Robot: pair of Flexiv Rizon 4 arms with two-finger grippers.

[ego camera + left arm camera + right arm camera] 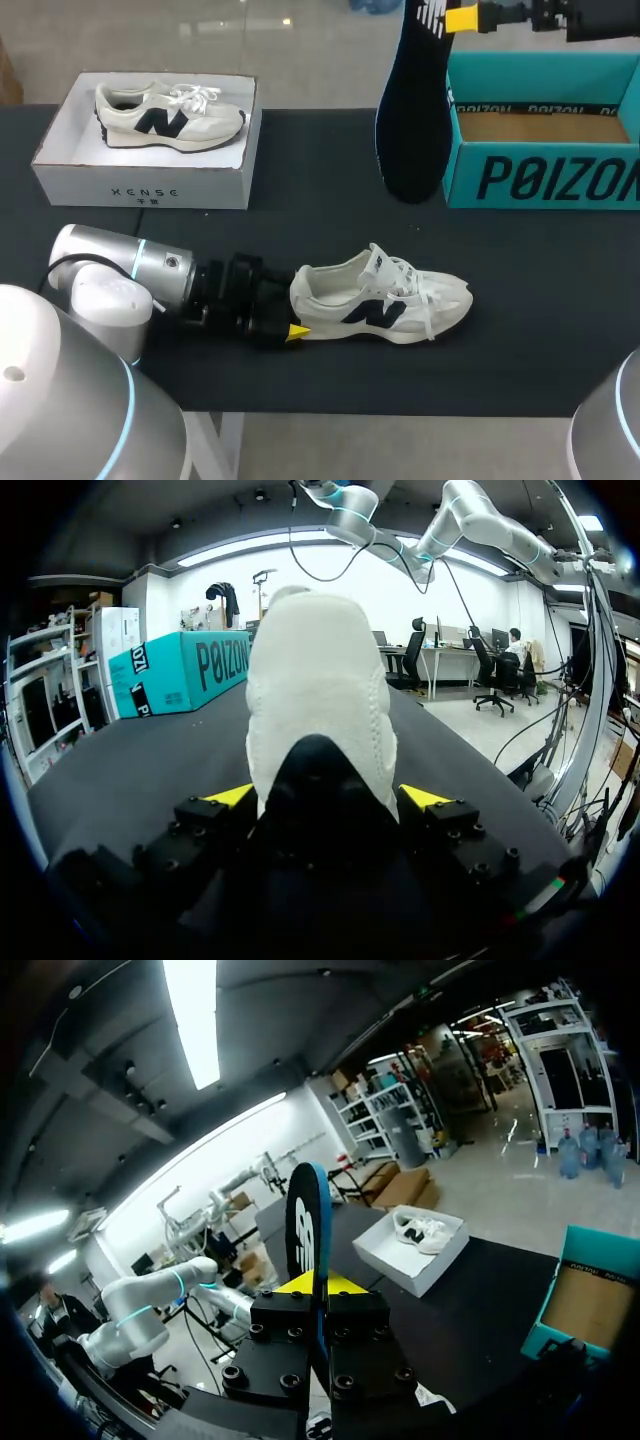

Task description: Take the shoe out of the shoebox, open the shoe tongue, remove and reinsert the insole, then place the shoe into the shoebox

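Insole (412, 110) hangs high, pinched by the right gripper (462, 18); left gripper (328, 797) squeezes the heel of the shoe (385, 305) on the table (330, 170); putting it back looks like the step now; next the insole must slide down into the shoe.

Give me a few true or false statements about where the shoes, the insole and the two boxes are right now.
1. The right gripper holds the dark insole up in the air. True.
2. The shoe lies inside the teal box. False: it lies on the black table, outside both boxes.
3. The left gripper grips that shoe at its heel. True.
4. The white box is empty. False: it holds a second shoe.
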